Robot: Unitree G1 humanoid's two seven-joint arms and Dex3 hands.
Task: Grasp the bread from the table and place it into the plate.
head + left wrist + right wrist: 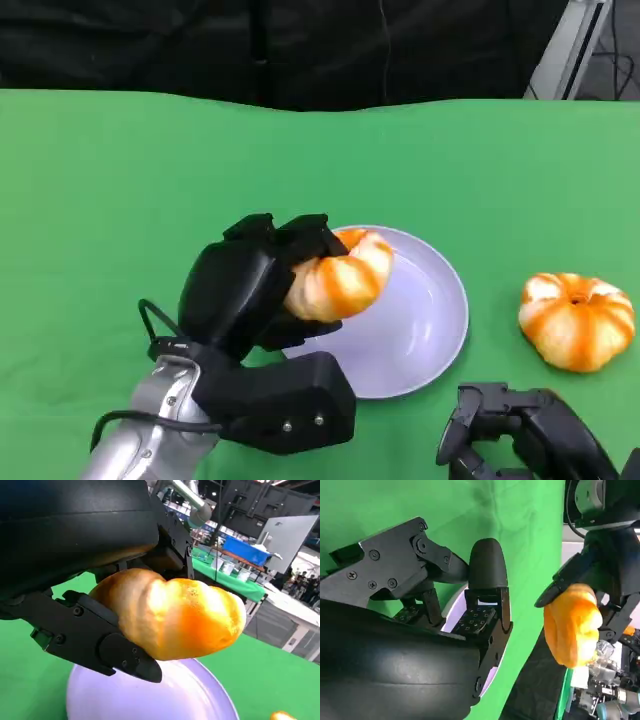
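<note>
I've got the left hand (255,290) at about 7 o'clock on the green table (100,200), fingers clamped around the bread (340,275). From the head view the bread sits over the left edge of the plate (430,320), roughly dead centre of the table. In the left wrist view the bread (175,617) is pinched between black fingers (100,640) above and below it, and the plate (150,695) is under it with a visible gap, so the bread is held off the plate and not resting on it. The plate is pale lilac and round.

In the right wrist view I see the same bread (572,627) gripped by the left hand (605,570) across the table.

At 3 o'clock, right of the plate and apart from it, a second round orange-and-white bun (577,320) lies on the cloth, nothing touching it.

The right hand (525,430) is at 5 o'clock, low near the table edge, below that bun. Its fingers (487,580) are apart and grasp nothing.
</note>
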